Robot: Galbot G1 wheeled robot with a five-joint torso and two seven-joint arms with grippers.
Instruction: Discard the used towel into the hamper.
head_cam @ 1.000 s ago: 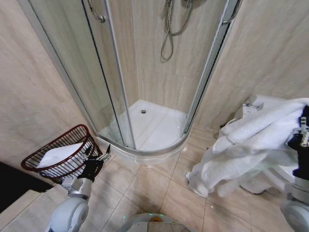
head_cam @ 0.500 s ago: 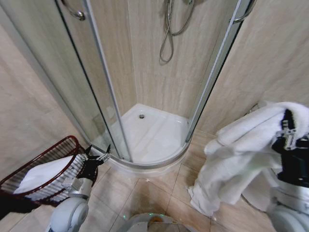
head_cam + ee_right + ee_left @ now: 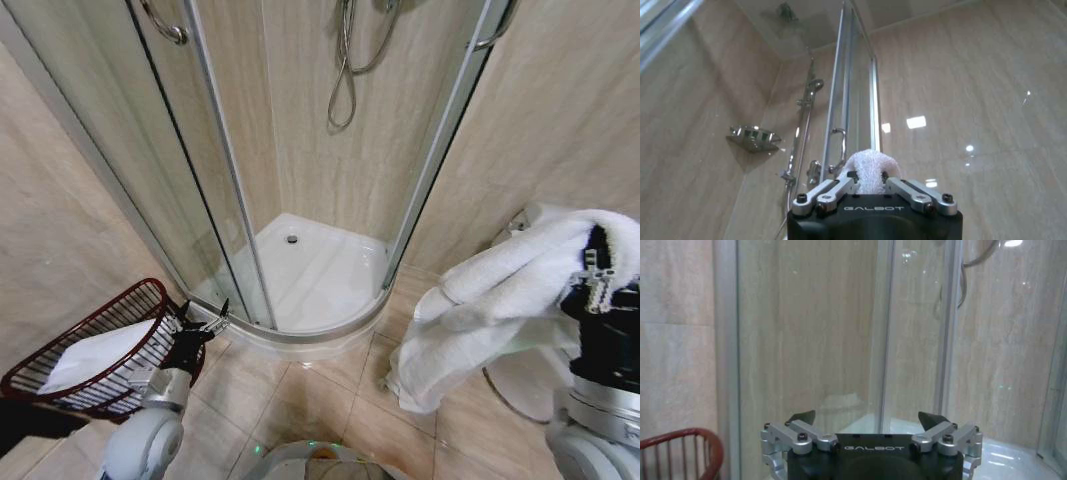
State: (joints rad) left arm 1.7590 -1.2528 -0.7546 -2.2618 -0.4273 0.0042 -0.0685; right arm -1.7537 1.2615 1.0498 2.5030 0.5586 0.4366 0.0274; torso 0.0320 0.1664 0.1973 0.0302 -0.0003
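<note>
from the head view, the right gripper (image 3: 598, 268) was up high on the right, pinching a big white towel (image 3: 490, 310) that hung down over the tiled floor (image 3: 330, 395). the towel was well apart from the hamper (image 3: 95, 345), which sat on the floor at the far left, by the wall and beside the shower door (image 3: 200, 160). something white already lay inside the hamper. the left gripper (image 3: 205, 322) hovered just beside the hamper's rim, with its fingers spread and nothing in them. so the towel was picked up, but it was not in the hamper yet. carrying it across and dropping it in looked like the part left to do.

in the left wrist view, the left gripper (image 3: 867, 421) faced the glass of the shower, fingers wide apart and empty. a bit of the hamper's red rim (image 3: 687, 447) showed at the corner. the word "galbot" could be read on the gripper body.

in the right wrist view, the right gripper (image 3: 871, 183) was pressed together on a fold of the towel (image 3: 869, 167), pointing up toward the shower hose (image 3: 803, 130) and wall. "galbot" was written there too.
</note>
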